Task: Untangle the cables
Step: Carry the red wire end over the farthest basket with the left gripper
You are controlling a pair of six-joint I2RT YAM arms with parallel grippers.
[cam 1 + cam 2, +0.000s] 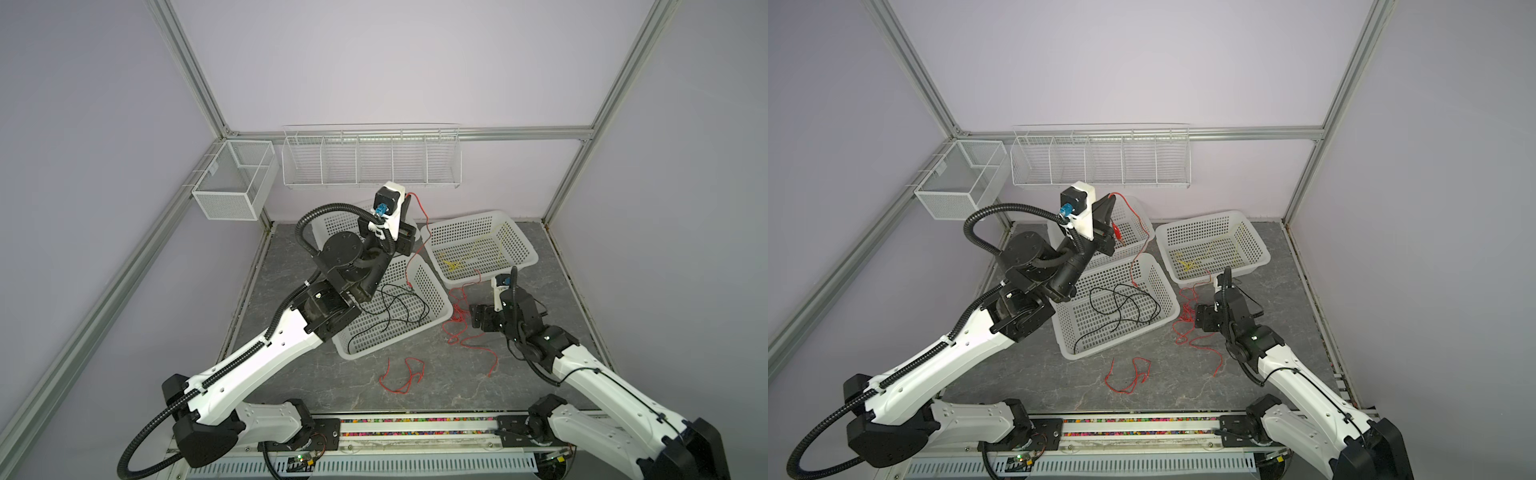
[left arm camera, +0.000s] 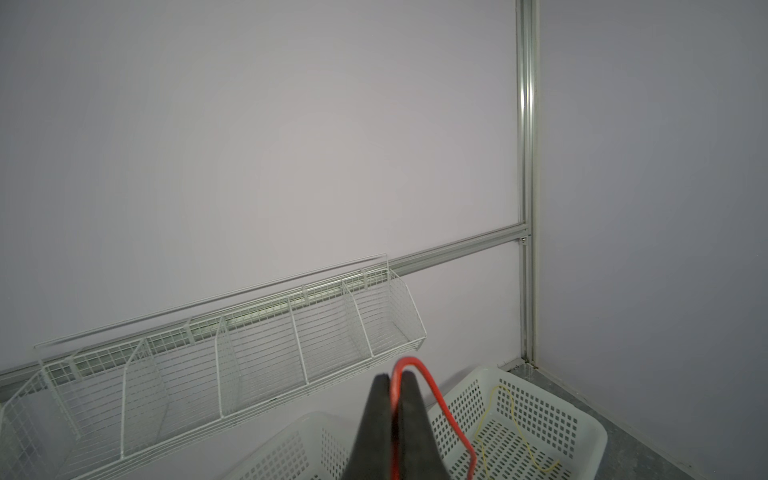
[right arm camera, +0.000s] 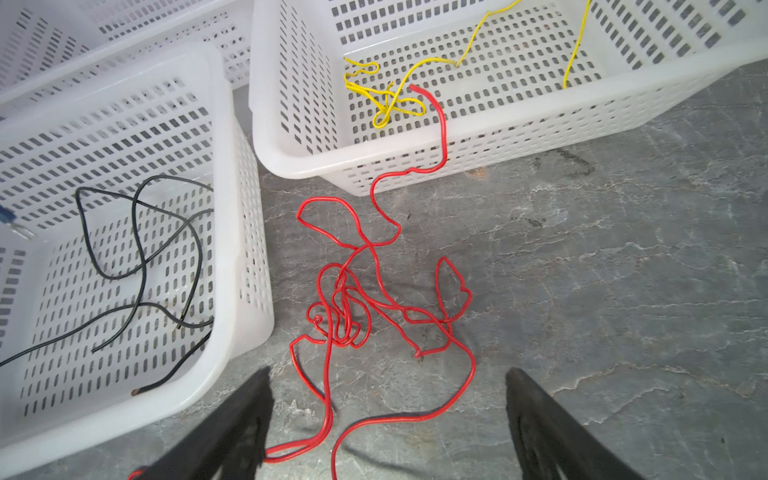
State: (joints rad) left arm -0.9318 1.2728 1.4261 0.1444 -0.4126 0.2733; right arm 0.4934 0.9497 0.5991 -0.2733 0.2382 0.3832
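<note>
Grey marbled tabletop (image 3: 623, 270) bore tangled thin red cables (image 3: 345, 307) before the spread-apart right gripper (image 3: 386, 374); the left gripper (image 2: 395, 376) clamped one raised red cable (image 2: 440, 401).

The front of the grey marbled tabletop (image 1: 457, 395) is left open, broken only by a loose looped red cable (image 1: 403, 376). The back is filled by three white perforated plastic baskets (image 3: 540, 109), with only narrow gaps left between them. The floor strip beside them is covered by a crinkly red cable tangle (image 3: 345, 307). The air above the left baskets is crossed by a hanging red cable (image 2: 445, 405), pinched in the raised left gripper (image 2: 395, 375).
</note>
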